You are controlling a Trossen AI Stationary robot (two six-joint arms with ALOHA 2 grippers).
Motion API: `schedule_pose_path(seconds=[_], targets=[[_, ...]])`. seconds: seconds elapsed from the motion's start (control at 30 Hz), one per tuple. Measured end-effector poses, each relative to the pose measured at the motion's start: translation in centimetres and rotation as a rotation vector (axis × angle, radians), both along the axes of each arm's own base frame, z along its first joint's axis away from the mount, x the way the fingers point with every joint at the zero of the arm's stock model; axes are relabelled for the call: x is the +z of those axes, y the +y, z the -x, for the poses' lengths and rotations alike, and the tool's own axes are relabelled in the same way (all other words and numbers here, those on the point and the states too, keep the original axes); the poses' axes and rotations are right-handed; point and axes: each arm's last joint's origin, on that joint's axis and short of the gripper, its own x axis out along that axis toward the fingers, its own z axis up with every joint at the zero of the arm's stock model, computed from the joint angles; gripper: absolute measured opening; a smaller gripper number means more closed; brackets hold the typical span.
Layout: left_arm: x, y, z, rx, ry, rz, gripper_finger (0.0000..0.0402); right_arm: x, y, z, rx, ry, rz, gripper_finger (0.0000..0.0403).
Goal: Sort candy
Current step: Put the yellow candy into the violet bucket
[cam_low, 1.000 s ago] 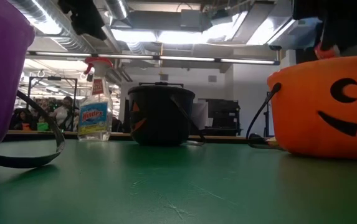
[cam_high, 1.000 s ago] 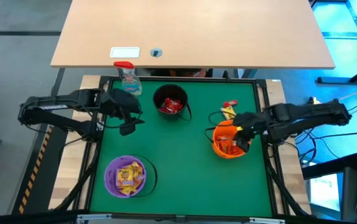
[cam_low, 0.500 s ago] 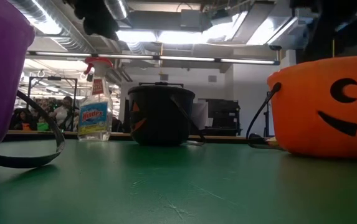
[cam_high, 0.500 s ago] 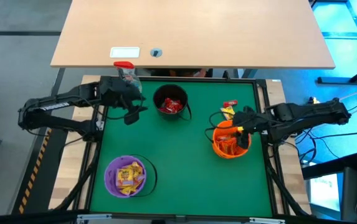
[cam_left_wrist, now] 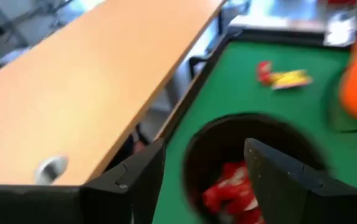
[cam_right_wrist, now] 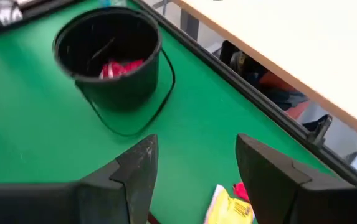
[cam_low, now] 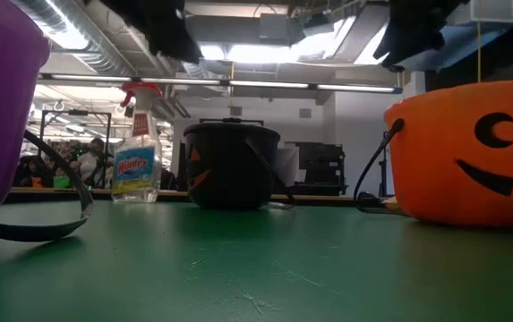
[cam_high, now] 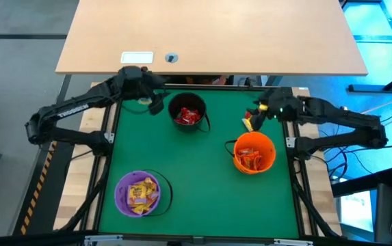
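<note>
Looking down in the high view, two loose candies (cam_high: pixel 250 120), one red and one yellow, lay on the green mat (cam_high: pixel 196 178) near its far right corner, just beyond the orange bucket (cam_high: pixel 254 153). The rest was sorted: red in the black bucket (cam_high: pixel 188 113) near the far edge, yellow in the purple bucket (cam_high: pixel 139 193) by the near left corner, orange-red in the orange one. The right gripper (cam_high: pixel 265 109) hovered right beside the loose pair, the left gripper (cam_high: pixel 156 104) at the far left corner by the black bucket. Neither gripper's spread was readable from above.

Low view: only bucket walls and a spray bottle (cam_low: pixel 136 146) showed; the loose candy was hidden behind the orange bucket (cam_low: pixel 471 152), and both grippers were cut off at the top.

Left wrist view: fingers (cam_left_wrist: pixel 134 180) stood spread and empty over the black bucket (cam_left_wrist: pixel 240 163); the picture was blurred, the loose pair (cam_left_wrist: pixel 283 75) just colour smears.

Right wrist view: fingers (cam_right_wrist: pixel 138 168) stood apart, nothing between them; the yellow and red candy (cam_right_wrist: pixel 231 200) sat just beyond them, partly cut off.

The packets were probably light, thin, crinkly and slick, so likely to slide; a pinch across the flat middle from above seemed best. Whether the two overlapped was unclear.
</note>
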Motion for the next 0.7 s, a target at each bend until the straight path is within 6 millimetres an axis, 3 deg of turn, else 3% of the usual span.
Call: schedule_pose_path(seconds=[0.13, 0.27, 0.4, 0.53, 0.7], targets=[[-1.5, 2.7, 0.3, 0.044, 0.063, 0.055, 0.0209, -0.2, -2.5, -0.1, -0.077, -0.020, -0.053, 0.0210], [-2.8, 4.1, 0.2, 0.002, 0.079, 0.143, 0.0209, -1.7, -5.0, -0.7, -0.083, 0.056, -0.145, 0.0209], [-3.5, 4.4, -0.1, -0.027, 0.098, 0.184, 0.0209, -4.6, -7.0, -1.6, -0.062, 0.253, -0.261, 0.0209], [-3.7, 4.4, 0.0, -0.038, 0.122, 0.181, 0.0209, -7.1, -9.0, -1.1, -0.112, 0.467, -0.366, 0.0209], [-4.2, 4.5, 0.5, -0.024, 0.147, 0.204, 0.0209, -9.2, -11.4, -0.9, -0.130, 0.546, -0.449, 0.0209]])
